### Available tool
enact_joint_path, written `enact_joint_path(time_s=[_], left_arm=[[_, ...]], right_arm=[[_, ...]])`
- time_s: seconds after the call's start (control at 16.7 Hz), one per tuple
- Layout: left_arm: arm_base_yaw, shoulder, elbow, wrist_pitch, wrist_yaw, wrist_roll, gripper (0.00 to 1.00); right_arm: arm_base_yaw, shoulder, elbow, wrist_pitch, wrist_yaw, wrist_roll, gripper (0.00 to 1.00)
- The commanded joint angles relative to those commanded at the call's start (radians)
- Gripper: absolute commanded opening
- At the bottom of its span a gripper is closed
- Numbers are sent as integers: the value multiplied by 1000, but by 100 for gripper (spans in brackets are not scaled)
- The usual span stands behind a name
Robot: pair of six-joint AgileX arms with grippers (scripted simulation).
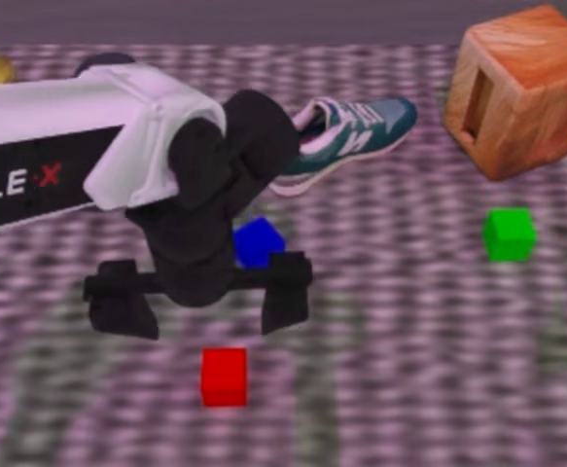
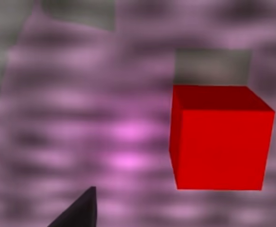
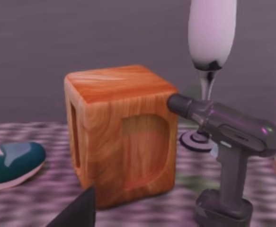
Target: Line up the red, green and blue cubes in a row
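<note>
My left arm reaches in from left edge across table, wrist bent downward, left gripper (image 1: 200, 304) spread wide, holding nothing, hovering above table. Red cube (image 1: 224, 377) just near of fingers; blue cube (image 1: 258, 241) just behind gripper, partly hidden by wrist. Green cube (image 1: 509, 233) well apart at right, near wooden cube (image 1: 521, 89). Teal shoe (image 1: 346, 136) far centre. My right gripper unseen; cannot tell its state.

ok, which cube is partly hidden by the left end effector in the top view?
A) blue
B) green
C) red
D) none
A: the blue cube peeks out from behind the left end effector, while the red cube and green cube sit fully in the open.
</note>
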Motion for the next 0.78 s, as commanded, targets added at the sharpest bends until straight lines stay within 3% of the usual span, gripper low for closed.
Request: enact_joint_path(time_s=[0.36, 0.78], left_arm=[[153, -312, -245, 170, -10, 37, 100], [424, -969, -724, 500, -15, 220, 100]], right_arm=[[42, 345, 328, -207, -3, 33, 100], [108, 1131, 917, -611, 1, 91, 100]])
